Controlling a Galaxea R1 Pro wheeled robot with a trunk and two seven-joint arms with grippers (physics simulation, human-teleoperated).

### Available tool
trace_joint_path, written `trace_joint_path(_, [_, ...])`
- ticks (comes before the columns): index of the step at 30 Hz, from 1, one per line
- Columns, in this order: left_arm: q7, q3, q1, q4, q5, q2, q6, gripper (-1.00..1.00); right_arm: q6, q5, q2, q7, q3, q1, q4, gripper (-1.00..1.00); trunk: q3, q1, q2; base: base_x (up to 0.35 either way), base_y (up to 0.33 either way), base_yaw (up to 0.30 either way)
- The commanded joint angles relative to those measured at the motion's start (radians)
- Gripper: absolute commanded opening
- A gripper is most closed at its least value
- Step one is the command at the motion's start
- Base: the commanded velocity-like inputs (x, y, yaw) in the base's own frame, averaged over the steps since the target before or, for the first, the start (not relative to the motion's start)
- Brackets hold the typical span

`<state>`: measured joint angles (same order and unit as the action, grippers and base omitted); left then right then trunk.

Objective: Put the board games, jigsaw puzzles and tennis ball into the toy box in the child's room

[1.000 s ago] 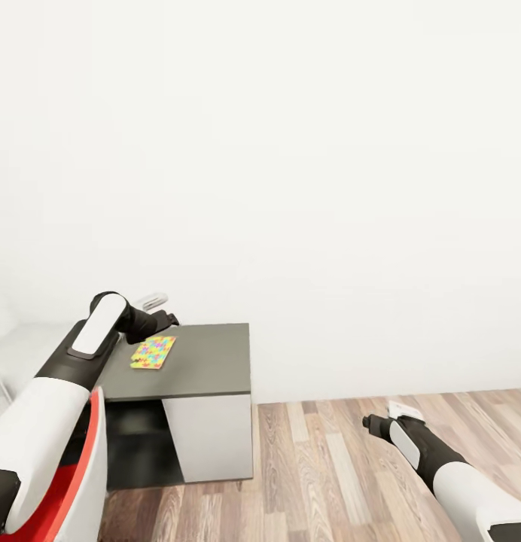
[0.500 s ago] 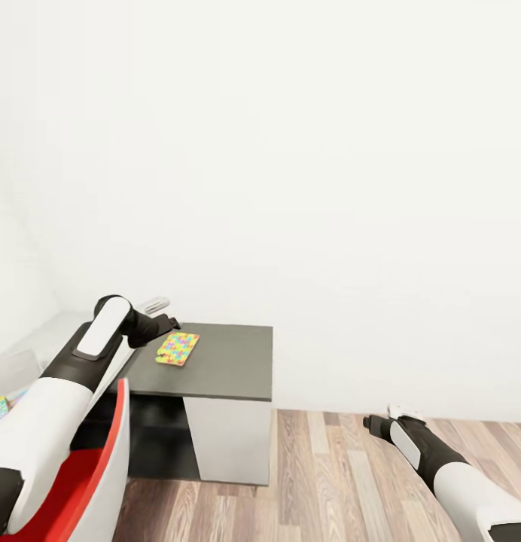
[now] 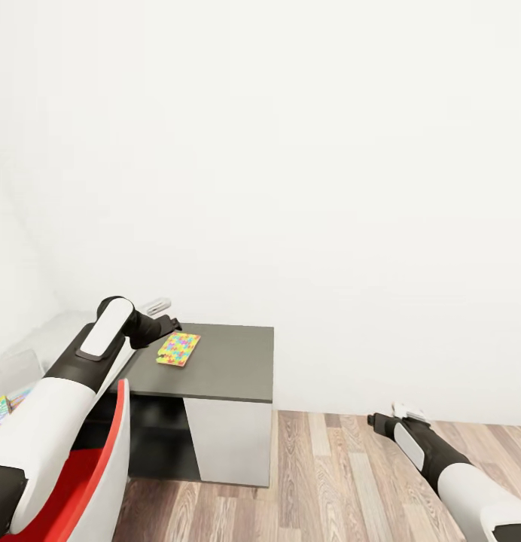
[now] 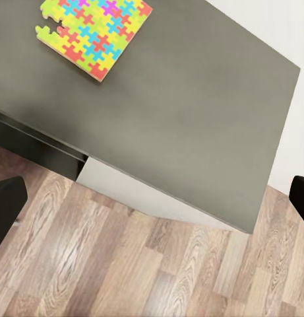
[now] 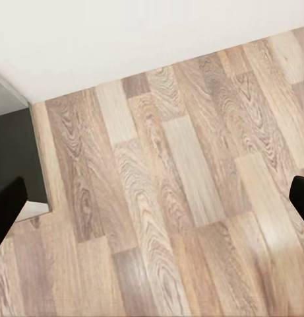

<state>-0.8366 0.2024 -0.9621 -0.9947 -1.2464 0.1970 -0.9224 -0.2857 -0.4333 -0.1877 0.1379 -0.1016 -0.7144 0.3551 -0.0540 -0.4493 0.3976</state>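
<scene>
Item 1: left gripper (image 3: 169,325), jaws spread wide, holding nothing.
Item 2: jigsaw puzzle (image 3: 178,349), flat on the dark grey cabinet (image 3: 230,365), at the gripper's 5 o'clock, just beside it; long axis runs 1 to 7 o'clock. The left arm is nearer.
Item 3: right gripper (image 3: 373,421), fingers apart, empty, over wood floor (image 3: 328,482).
No legible writing.

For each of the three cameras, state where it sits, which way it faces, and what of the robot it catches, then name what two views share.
Head view: on the head, facing forward and down at the white wall; both arms show.
Left wrist view: on the left arm, looking down on the dark grey cabinet; black fingertips at the edges.
Right wrist view: on the right arm, over the wood-plank floor.
Shared: the multicoloured jigsaw puzzle square.
</scene>
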Motion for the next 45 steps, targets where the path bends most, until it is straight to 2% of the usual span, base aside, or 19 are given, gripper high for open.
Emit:
trace_joint_path(1, [-0.010, 0.003, -0.001, -0.001, -0.010, 0.001, 0.000, 1.00, -0.004, -0.010, -0.002, 0.008, -0.008, -0.001, 0.002, 1.00, -0.002, -0.001, 0.002, 0.001, -0.005, 0.001])
trace_joint_path(18, [-0.010, 0.004, -0.001, 0.002, -0.010, 0.002, 0.001, 1.00, -0.003, -0.011, -0.006, -0.015, -0.007, 0.000, 0.004, 1.00, -0.002, -0.001, 0.002, 0.000, -0.064, 0.000])
trace_joint_path(22, [-0.010, 0.005, -0.001, 0.004, -0.010, 0.002, 0.001, 1.00, -0.005, -0.014, -0.013, -0.057, -0.005, 0.000, 0.007, 1.00, -0.002, -0.001, 0.002, 0.000, -0.077, 0.000])
trace_joint_path(25, [-0.009, 0.006, -0.001, 0.005, -0.010, 0.002, 0.001, 1.00, -0.007, -0.019, -0.036, -0.137, -0.005, 0.000, 0.011, 1.00, -0.002, -0.001, 0.002, 0.000, -0.076, 0.000])
trace_joint_path(27, [-0.009, 0.007, -0.001, 0.005, -0.010, 0.002, 0.001, 1.00, -0.012, -0.023, -0.059, -0.236, -0.004, 0.000, 0.013, 1.00, -0.002, -0.001, 0.002, 0.000, -0.055, 0.000])
trace_joint_path(28, [-0.009, 0.007, -0.001, 0.005, -0.010, 0.002, 0.001, 1.00, -0.021, -0.025, -0.075, -0.317, -0.003, 0.000, 0.013, 1.00, -0.002, -0.001, 0.002, 0.000, -0.031, 0.000])
trace_joint_path(29, [-0.009, 0.007, -0.001, 0.005, -0.010, 0.002, 0.001, 1.00, -0.027, -0.026, -0.084, -0.362, -0.002, 0.000, 0.014, 1.00, -0.002, -0.001, 0.002, 0.000, -0.025, 0.000])
trace_joint_path(30, [-0.009, 0.007, -0.001, 0.005, -0.010, 0.002, 0.001, 1.00, -0.042, -0.028, -0.102, -0.463, 0.000, 0.000, 0.015, 1.00, -0.002, -0.001, 0.002, 0.000, -0.016, 0.000])
trace_joint_path(32, [-0.009, 0.008, -0.001, 0.005, -0.010, 0.002, 0.001, 1.00, -0.058, -0.028, -0.122, -0.570, 0.002, 0.000, 0.015, 1.00, -0.002, -0.001, 0.002, 0.000, -0.012, 0.000])
trace_joint_path(33, [-0.009, 0.008, -0.001, 0.005, -0.010, 0.002, 0.001, 1.00, -0.073, -0.029, -0.141, -0.680, 0.004, 0.000, 0.016, 1.00, -0.002, -0.001, 0.002, 0.000, -0.007, 0.000])
trace_joint_path(34, [-0.009, 0.008, -0.001, 0.005, -0.010, 0.002, 0.002, 1.00, -0.079, -0.029, -0.150, -0.733, 0.006, 0.000, 0.016, 1.00, -0.002, -0.001, 0.002, 0.000, -0.005, 0.000])
trace_joint_path(35, [-0.009, 0.008, -0.001, 0.005, -0.010, 0.002, 0.002, 1.00, -0.088, -0.029, -0.165, -0.835, 0.012, 0.000, 0.017, 1.00, -0.002, -0.001, 0.002, 0.000, -0.003, 0.000])
trace_joint_path(36, [-0.009, 0.008, -0.001, 0.005, -0.010, 0.002, 0.002, 1.00, -0.092, -0.030, -0.170, -0.882, 0.017, 0.000, 0.017, 1.00, -0.002, -0.001, 0.002, 0.000, -0.003, 0.000])
trace_joint_path(37, [-0.009, 0.008, -0.001, 0.005, -0.010, 0.002, 0.002, 1.00, -0.098, -0.030, -0.178, -0.967, 0.029, 0.000, 0.017, 1.00, -0.002, -0.001, 0.002, 0.000, -0.002, 0.000])
trace_joint_path(39, [-0.009, 0.008, -0.001, 0.005, -0.010, 0.002, 0.002, 1.00, -0.103, -0.030, -0.185, -1.064, 0.055, 0.000, 0.017, 1.00, -0.002, -0.001, 0.002, 0.000, -0.001, 0.000])
trace_joint_path(41, [-0.009, 0.008, -0.001, 0.005, -0.009, 0.003, 0.002, 1.00, -0.103, -0.029, -0.184, -1.122, 0.083, 0.000, 0.018, 1.00, -0.002, -0.001, 0.002, 0.000, 0.000, 0.000])
trace_joint_path(45, [-0.010, 0.005, -0.001, 0.006, -0.009, 0.007, 0.002, 1.00, -0.097, -0.028, -0.178, -1.169, 0.116, 0.000, 0.018, 1.00, -0.002, -0.001, 0.002, 0.000, 0.000, 0.000])
